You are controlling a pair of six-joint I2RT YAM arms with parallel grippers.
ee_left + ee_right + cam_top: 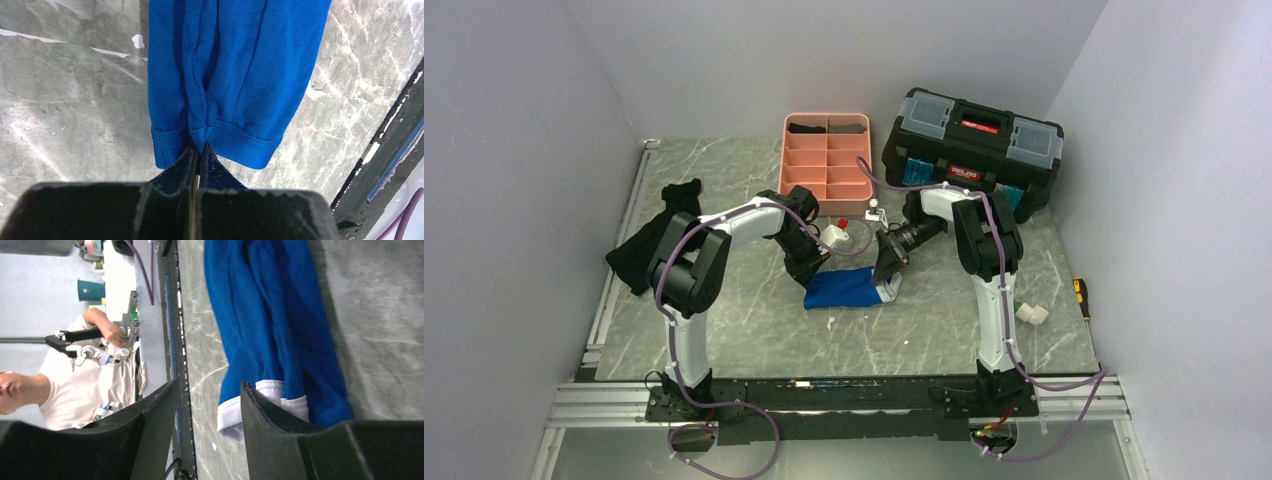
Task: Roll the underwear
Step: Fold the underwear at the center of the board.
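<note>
The underwear (844, 288) lies flattened on the table (744, 330), just on the near side of the pink tray (827, 117) and apart from it. Its long axis runs side to side, parallel to the tray's near wall.

The left gripper (199, 150) is at the leg-hem end, fully closed, pinching a fold of the stitched hem. The right gripper (207, 385) is at the opposite end, about half open and holding nothing. The white waistband (231, 415) sits partly in the gap, against one finger. Both arms are equally near, one at each end.

Judgement: the roll should travel along the long axis, so each end must be secured first.

The marbled surface is flat and bare around the garment. The black cloth (649, 245), left of the tray, and the toolbox (972, 150), right of it, are well apart.
</note>
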